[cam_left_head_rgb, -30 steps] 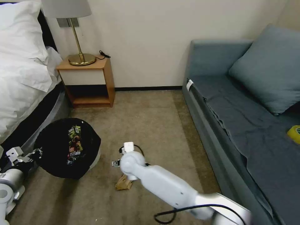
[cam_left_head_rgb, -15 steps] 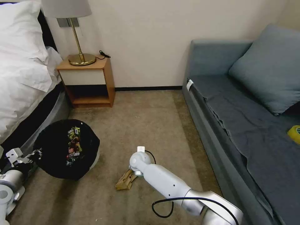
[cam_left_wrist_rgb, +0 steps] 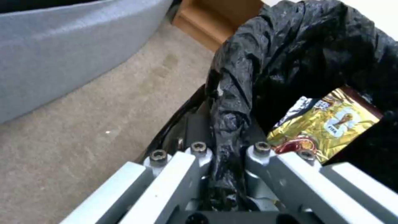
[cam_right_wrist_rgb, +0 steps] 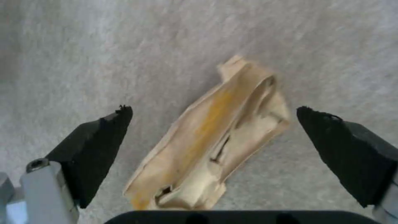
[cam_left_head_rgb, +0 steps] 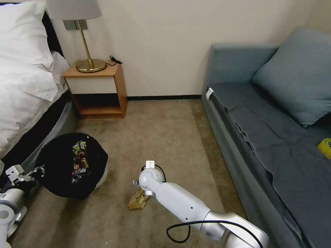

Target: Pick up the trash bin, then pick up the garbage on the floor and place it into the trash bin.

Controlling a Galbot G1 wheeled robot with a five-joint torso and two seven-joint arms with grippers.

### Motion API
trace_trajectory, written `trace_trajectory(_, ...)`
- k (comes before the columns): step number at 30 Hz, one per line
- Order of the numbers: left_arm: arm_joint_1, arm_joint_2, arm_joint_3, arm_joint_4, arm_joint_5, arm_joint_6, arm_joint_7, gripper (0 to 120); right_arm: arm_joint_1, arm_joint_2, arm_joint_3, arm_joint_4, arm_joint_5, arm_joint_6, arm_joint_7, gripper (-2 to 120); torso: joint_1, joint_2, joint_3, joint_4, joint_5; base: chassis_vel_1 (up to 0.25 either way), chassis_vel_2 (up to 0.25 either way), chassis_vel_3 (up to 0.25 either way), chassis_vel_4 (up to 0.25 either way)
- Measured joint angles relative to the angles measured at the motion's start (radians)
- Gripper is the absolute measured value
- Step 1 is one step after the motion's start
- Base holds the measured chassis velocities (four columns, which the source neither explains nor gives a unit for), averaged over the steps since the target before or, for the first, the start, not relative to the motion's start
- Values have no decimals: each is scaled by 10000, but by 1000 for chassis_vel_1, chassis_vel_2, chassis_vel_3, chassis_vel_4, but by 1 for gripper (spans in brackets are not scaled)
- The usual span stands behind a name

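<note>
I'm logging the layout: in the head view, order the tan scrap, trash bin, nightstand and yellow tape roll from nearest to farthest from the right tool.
1. tan scrap, directly under the right tool
2. trash bin, to its left
3. nightstand, by the far wall
4. yellow tape roll, on the sofa, far right

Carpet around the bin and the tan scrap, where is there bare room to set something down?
Bare carpet runs between the nightstand and the sofa. It is crowded nearer the robot: the left gripper clamps the trash bin by the bed, and the right gripper straddles the tan scrap, open.
</note>
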Motion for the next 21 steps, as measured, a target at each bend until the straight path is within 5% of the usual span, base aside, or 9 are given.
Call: trace_trajectory(21,68,-234,18,52,301,-144,129,4,-444,-10,-672,-900,-1423,473,-1639,98,0,0,0,1,0,0,0,0,0)
